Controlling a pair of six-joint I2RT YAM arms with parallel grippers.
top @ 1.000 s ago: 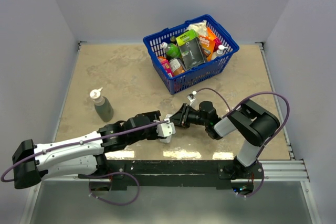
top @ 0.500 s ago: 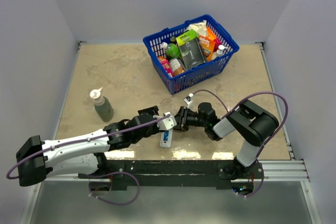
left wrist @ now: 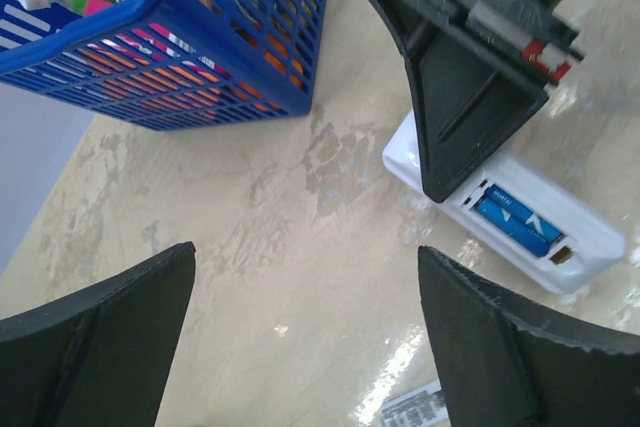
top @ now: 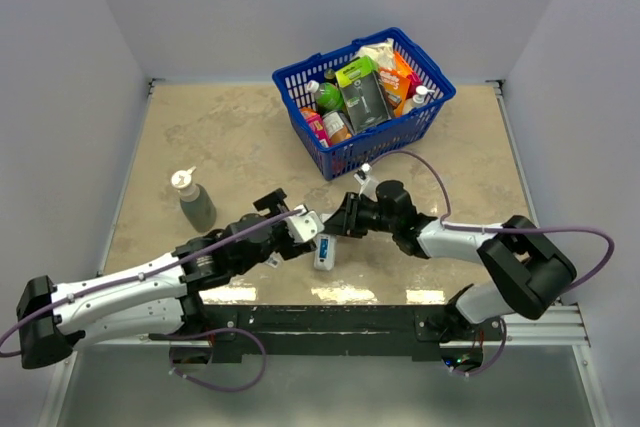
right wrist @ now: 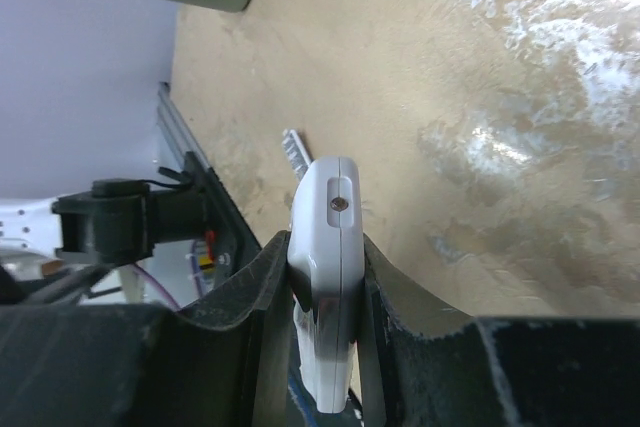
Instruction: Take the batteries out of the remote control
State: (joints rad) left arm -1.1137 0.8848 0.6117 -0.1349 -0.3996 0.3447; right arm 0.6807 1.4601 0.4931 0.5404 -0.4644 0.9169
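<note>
Left wrist view: remote (left wrist: 590, 237), blue battery (left wrist: 515, 219) in its recess, is held above the table (left wrist: 260, 277), pinched by the right gripper (right wrist: 322, 257); left gripper (left wrist: 305, 337) gapes empty. Prying could twist it loose.

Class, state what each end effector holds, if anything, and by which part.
Right end effector pinches the slim white rectangular remote control by opposite sides near one end; left end effector, open, holds nothing.

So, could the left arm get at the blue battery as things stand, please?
Probably yes: the left fingers are open, and the blue battery lies exposed beside the right fingers clamping the remote.
</note>
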